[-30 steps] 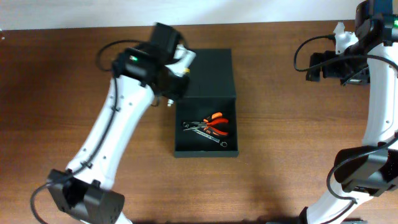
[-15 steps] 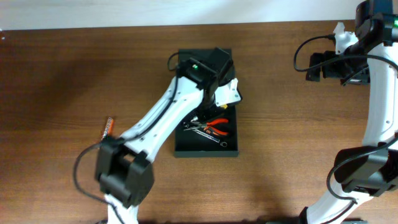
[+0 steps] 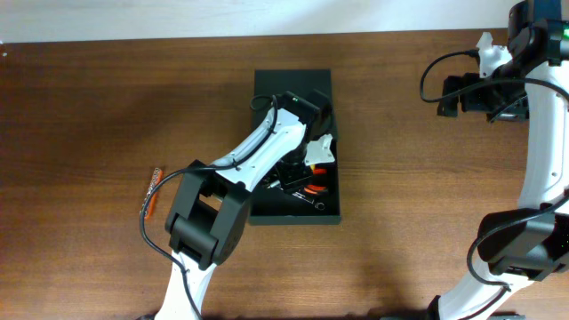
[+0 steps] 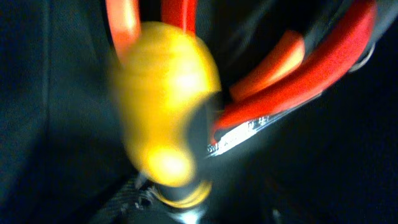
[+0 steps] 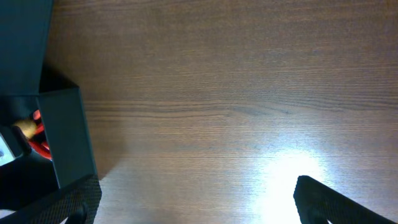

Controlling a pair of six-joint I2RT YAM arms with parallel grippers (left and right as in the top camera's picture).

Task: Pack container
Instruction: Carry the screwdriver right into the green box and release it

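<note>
The container (image 3: 293,217), a dark matte box with its flap lid (image 3: 293,82) open at the far side, sits mid-table. It also shows in the right wrist view (image 5: 62,137). My left gripper (image 3: 313,160) is down inside it, opening to release a yellow-handled tool (image 4: 165,112), blurred and close to the lens. Red-handled pliers (image 4: 298,81) lie just beyond in the box, also seen from overhead (image 3: 313,188), next to a small wrench (image 3: 317,204). My right gripper (image 5: 199,199) is open and empty above bare table at the far right (image 3: 453,96).
A slim orange-and-dark tool (image 3: 153,191) lies on the brown wooden table (image 3: 418,222) to the left of the container. The left arm spans from the front left up over the box.
My left arm has swung from the lid's left side into the box and lowered over the pliers. The orange tool on the left is now uncovered. The right arm has not moved.
</note>
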